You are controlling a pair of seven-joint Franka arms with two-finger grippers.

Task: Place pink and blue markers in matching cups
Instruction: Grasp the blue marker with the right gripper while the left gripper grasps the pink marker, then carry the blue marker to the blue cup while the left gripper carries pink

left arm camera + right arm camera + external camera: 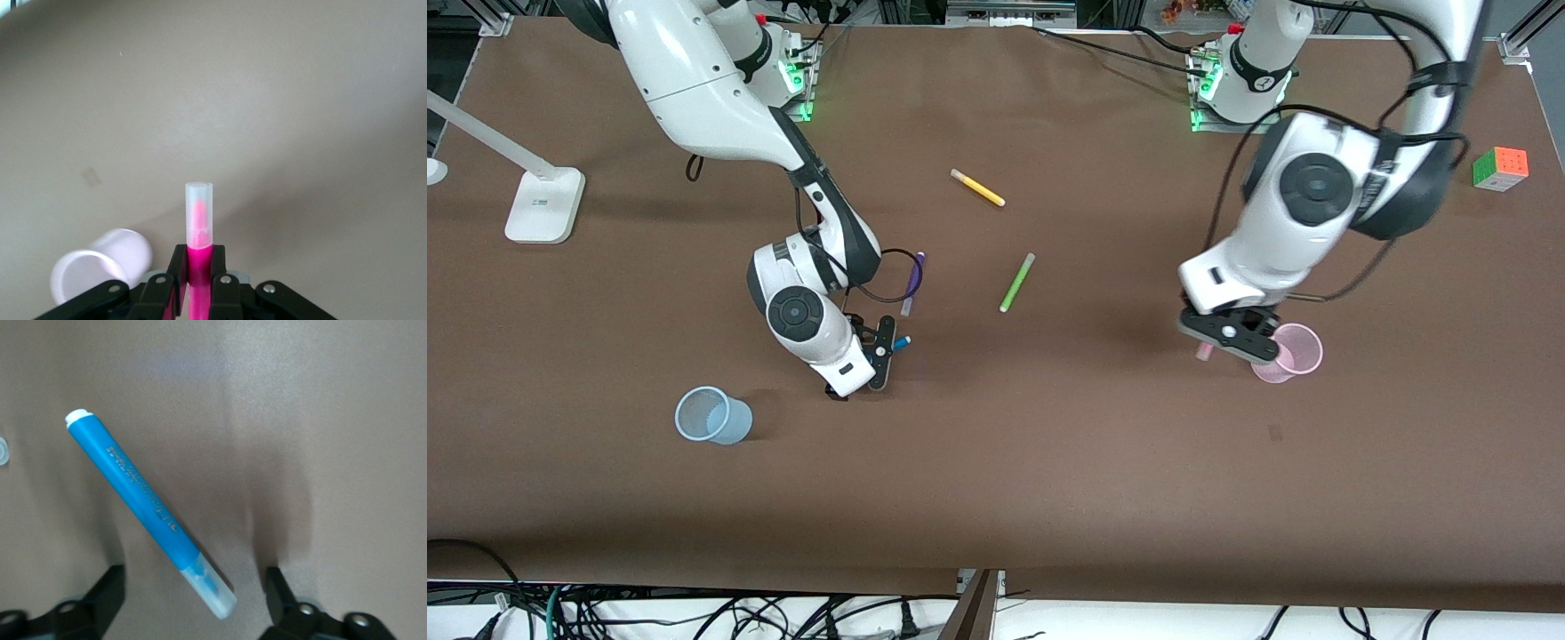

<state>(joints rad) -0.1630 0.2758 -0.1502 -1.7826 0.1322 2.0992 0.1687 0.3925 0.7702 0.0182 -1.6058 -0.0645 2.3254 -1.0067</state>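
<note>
On the worktop, by thing: labelled notes follow
Blue marker [148, 509]: lies flat on the brown worktop [1049, 462] at the right arm's end, nearer the front camera than the purple pen [912, 282]; only its tip peeks out beside the gripper in the front view
Right gripper [879, 354]: down low around the blue marker, fingers [100, 593] spread wide, one on each side of it and neither touching it
Blue cup [711, 415]: upright, apart from the right gripper, nearer the front camera
Pink marker [198, 233]: clamped in the left gripper [1232, 335], pale cap pointing away from the wrist
Left gripper: held much higher than the pink cup [1289, 353], overlapping its rim in the front view, fingers pressed on the marker's pink barrel
Pink cup: upright on the worktop at the left arm's end
Risk, blue: the marker lies slanted between the open fingers, so they may pinch near its pale end and let it swing or roll away
Risk, pink: the marker seems off the cup's centre; released now it may hit the rim, or the gripper may tip the light cup
Wrist views give: the grip on each marker and its slant
Front view gives: both cups, plus stray items, namely a yellow pen [977, 188], green pen [1016, 283], puzzle cube [1500, 168] and lamp base [543, 205]
</note>
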